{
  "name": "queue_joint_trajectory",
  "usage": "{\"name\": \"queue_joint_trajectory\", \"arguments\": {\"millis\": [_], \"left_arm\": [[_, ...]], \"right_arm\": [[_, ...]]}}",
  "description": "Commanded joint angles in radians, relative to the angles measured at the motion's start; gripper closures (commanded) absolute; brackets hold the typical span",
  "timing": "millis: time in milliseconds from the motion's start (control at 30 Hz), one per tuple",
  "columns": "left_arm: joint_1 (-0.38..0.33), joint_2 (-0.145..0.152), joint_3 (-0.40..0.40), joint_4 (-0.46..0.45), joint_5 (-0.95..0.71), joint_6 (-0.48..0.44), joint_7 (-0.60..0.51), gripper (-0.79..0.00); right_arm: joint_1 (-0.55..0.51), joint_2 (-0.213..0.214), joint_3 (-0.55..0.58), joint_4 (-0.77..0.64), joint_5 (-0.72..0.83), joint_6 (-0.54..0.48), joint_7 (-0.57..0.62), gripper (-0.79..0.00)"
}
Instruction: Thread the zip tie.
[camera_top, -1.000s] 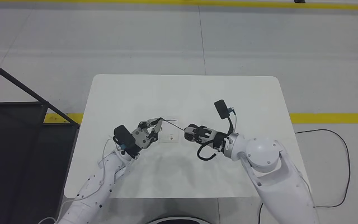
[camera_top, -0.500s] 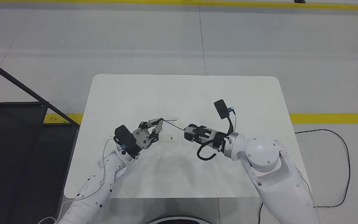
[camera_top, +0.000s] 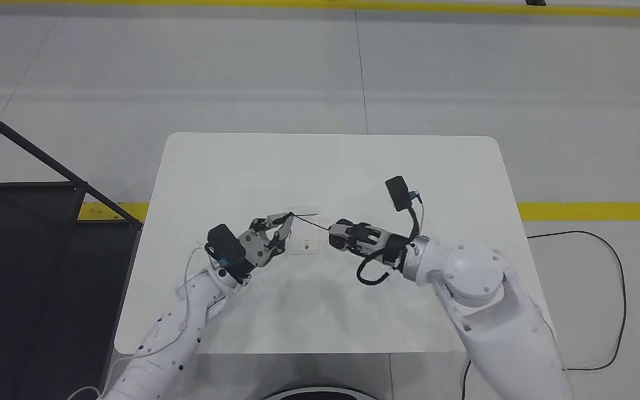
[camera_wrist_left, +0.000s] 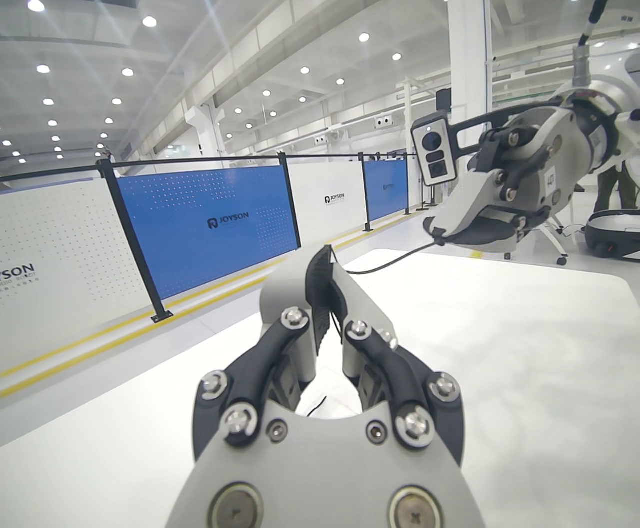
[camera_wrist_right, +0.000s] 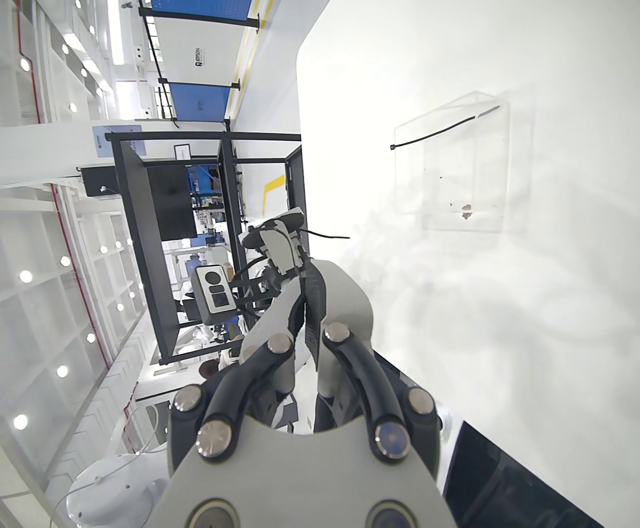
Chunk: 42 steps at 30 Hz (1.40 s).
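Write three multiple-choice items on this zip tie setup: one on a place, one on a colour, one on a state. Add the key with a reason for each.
1. Where does the clear box stand?
A. On the table, under the gap between the left gripper and the right gripper
B. On the floor
C. At a corner of the table

2. What colour is the zip tie running between the grippers?
A. White
B. Yellow
C. Black

3. What state is the left gripper in?
A. Wide open
B. Shut on the zip tie
C. Shut on the clear box

Key:
1 A: the top view shows the clear box on the table between the two sets of fingertips.
2 C: it shows as a thin black line against the white table.
3 B: the left wrist view shows its fingers pressed together with the zip tie coming out at the tips.
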Motion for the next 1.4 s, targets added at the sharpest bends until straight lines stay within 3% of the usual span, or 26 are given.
{"name": "queue_joint_trajectory", "arguments": {"millis": [0, 700, 900, 1367], "left_arm": [[0.000, 0.000, 0.000, 0.000, 0.002, 0.000, 0.002, 0.000], [0.004, -0.001, 0.004, -0.003, 0.004, 0.009, 0.014, 0.000], [0.012, -0.003, -0.007, -0.013, -0.011, 0.049, 0.031, 0.000], [0.022, -0.001, -0.003, -0.023, 0.023, 0.047, 0.030, 0.000]], "right_arm": [[-0.006, 0.000, 0.009, 0.001, 0.020, -0.016, -0.003, 0.000], [-0.041, 0.010, 0.064, 0.003, 0.106, -0.102, 0.003, 0.000], [-0.056, 0.018, 0.064, -0.022, 0.066, -0.088, 0.016, 0.000], [-0.074, 0.030, 0.032, -0.084, -0.048, 0.011, 0.008, 0.000]]}}
